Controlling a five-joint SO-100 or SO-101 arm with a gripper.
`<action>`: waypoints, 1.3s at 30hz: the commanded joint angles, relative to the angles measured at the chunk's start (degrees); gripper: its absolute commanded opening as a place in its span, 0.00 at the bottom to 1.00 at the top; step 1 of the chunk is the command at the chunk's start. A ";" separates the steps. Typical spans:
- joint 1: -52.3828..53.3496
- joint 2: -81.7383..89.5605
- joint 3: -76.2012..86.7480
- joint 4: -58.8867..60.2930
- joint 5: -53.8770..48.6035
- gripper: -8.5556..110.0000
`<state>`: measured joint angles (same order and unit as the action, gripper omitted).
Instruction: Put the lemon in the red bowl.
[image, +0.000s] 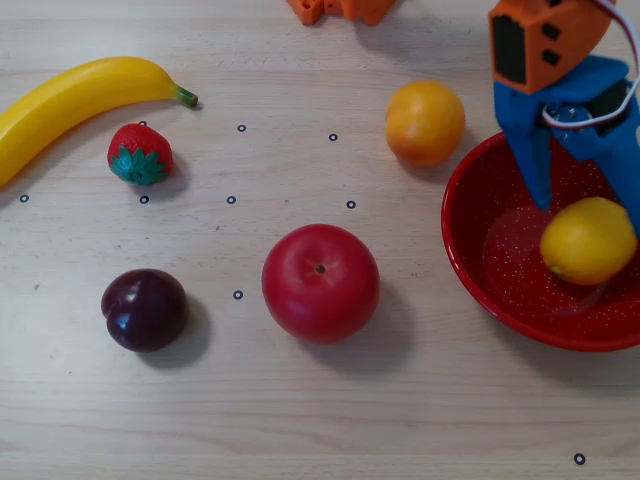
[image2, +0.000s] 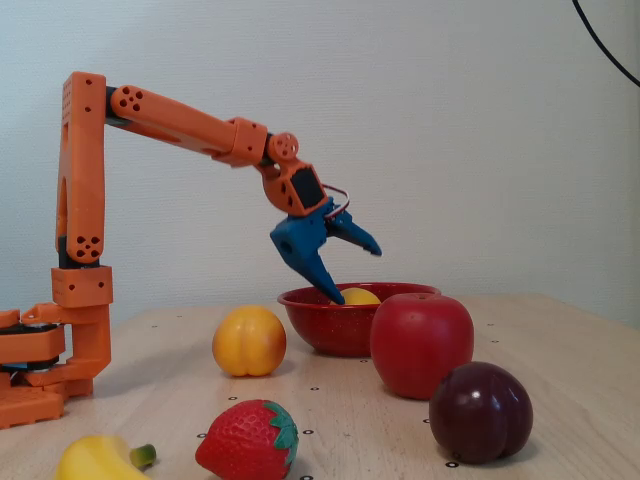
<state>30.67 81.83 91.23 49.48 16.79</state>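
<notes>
lemon (image: 588, 240) lies in red bowl (image: 470, 250); end effector (image: 590, 195) spread wide above it.

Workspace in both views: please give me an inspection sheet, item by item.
Surface: light wooden table with small ring marks.
Job's things: lemon lies inside the red bowl.
Clutter: banana, strawberry, plum, apple, orange fruit, all outside the bowl.
End effector: blue, open, above the bowl, holding nothing.
Cables: white wire at the wrist; black cable on the wall.
Surroundings: plain pale wall.
</notes>
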 joint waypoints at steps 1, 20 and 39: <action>-2.64 5.01 -9.23 2.29 -2.55 0.26; -22.41 37.09 5.36 16.00 -7.47 0.07; -33.49 79.19 57.83 -4.75 -6.33 0.07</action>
<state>-2.11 158.03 149.94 47.64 10.37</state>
